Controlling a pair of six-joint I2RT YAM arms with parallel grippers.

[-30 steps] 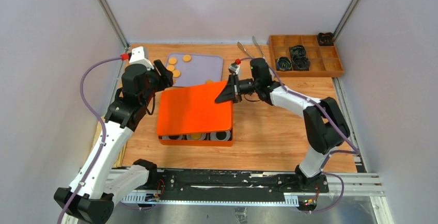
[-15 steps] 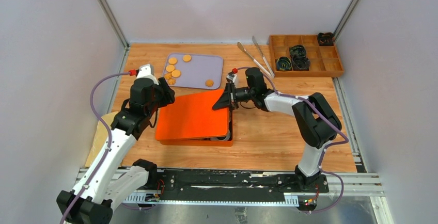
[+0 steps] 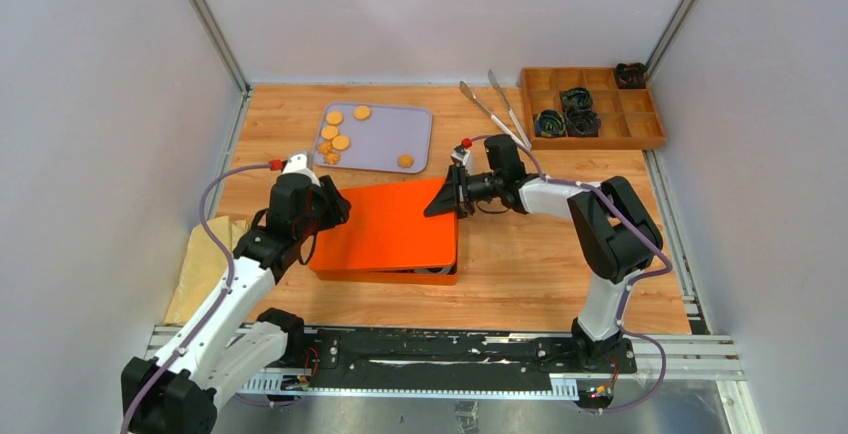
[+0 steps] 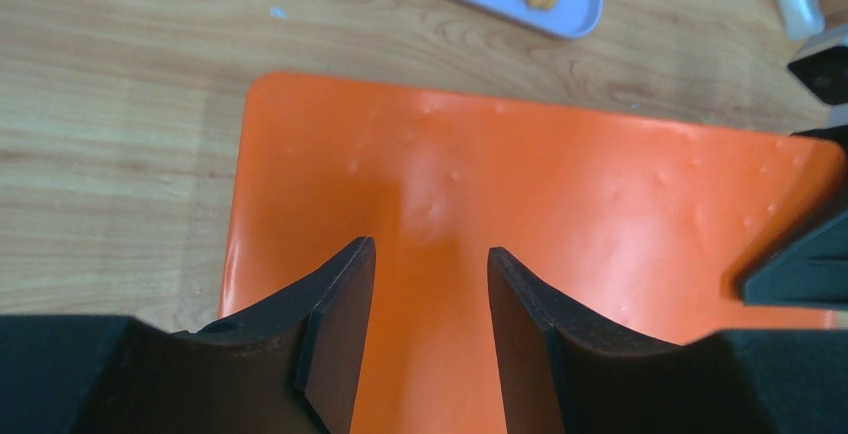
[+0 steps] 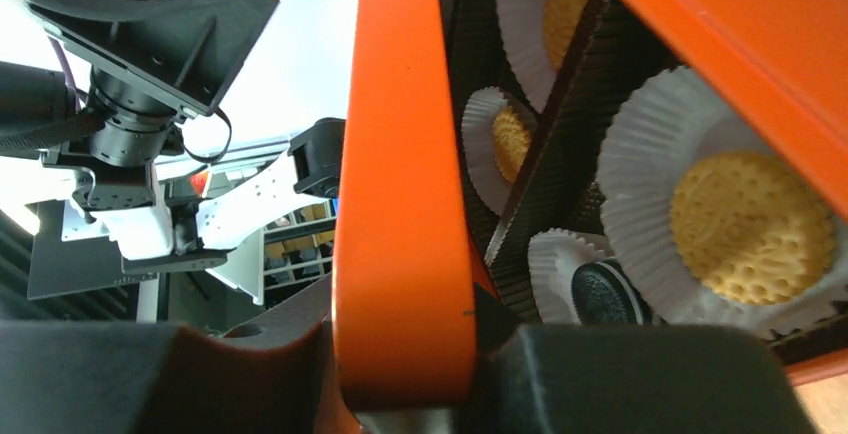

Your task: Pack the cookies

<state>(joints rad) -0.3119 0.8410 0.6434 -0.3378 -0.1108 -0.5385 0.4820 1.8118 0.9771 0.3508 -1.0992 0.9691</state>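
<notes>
I see right end effector (image 3: 446,199) clamped on lid (image 3: 385,224) edge, left end effector (image 4: 425,254) spread apart over lid, cookies (image 5: 750,224) in cups (image 5: 640,134) under lid, more on tray (image 3: 385,144) beyond lid

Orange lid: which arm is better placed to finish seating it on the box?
Right. The right tool is shut on the lid's right edge, where a gap to the box shows; the left tool is open above the lid, gripping nothing.
</notes>
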